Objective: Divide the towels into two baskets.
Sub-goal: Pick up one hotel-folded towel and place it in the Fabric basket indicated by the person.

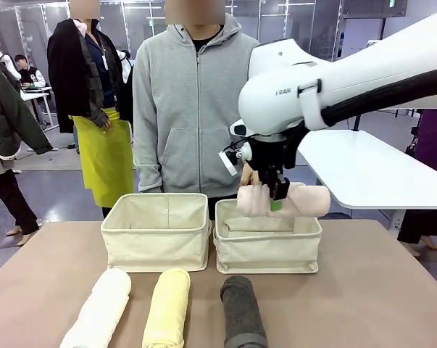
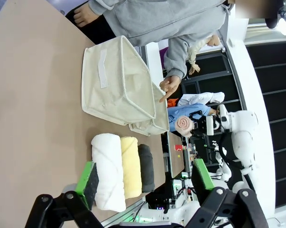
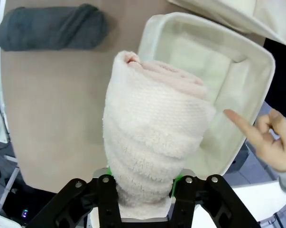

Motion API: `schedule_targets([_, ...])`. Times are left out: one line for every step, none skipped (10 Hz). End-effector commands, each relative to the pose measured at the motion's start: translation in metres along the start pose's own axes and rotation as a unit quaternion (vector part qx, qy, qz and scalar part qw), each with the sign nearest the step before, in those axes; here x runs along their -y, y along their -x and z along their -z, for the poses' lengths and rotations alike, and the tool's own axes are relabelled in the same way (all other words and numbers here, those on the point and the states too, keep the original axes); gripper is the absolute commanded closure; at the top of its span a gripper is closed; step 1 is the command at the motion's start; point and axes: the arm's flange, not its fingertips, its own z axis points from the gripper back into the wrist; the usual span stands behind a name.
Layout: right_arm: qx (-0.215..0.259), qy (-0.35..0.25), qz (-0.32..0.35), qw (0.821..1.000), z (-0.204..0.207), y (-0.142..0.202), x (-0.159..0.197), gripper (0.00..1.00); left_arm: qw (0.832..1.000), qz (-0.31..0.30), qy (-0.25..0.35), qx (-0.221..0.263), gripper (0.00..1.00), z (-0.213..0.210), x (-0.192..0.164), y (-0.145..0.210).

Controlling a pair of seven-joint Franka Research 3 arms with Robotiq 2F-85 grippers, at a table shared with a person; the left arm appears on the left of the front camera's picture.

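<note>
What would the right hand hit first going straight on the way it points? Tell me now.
Pointing down and shut on the pink towel, the right hand would first bring that roll into the right basket below it. Depth is unclear: the towel may catch the basket's near rim.
</note>
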Motion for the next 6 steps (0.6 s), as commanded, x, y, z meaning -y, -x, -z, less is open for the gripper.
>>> schedule_targets([0.029, -0.001, -0.032, 0.999, 0.012, -0.002, 0.034, 0.62, 1.000, 0.006, 0.011, 0.003, 0.00, -0.003, 0.000, 0.000])
schedule_targets([0.023, 0.006, -0.032, 0.999, 0.029, 0.002, 0.049, 0.62, 1.000, 0.006, 0.011, 0.003, 0.00, -0.003, 0.000, 0.000])
schedule_targets([0.015, 0.004, -0.031, 0.999, 0.045, 0.004, 0.060, 0.62, 1.000, 0.006, 0.011, 0.003, 0.00, -0.003, 0.000, 0.000])
schedule_targets([0.024, 0.001, -0.038, 0.999, 0.057, 0.002, 0.066, 0.62, 1.000, 0.006, 0.011, 0.003, 0.00, -0.003, 0.000, 0.000])
schedule_targets([0.022, -0.008, -0.047, 0.999, 0.067, -0.003, 0.073, 0.62, 1.000, 0.006, 0.011, 0.003, 0.00, -0.003, 0.000, 0.000])
schedule_targets([0.021, -0.022, -0.043, 0.999, 0.076, -0.005, 0.079, 0.62, 1.000, 0.006, 0.011, 0.003, 0.00, -0.003, 0.000, 0.000])
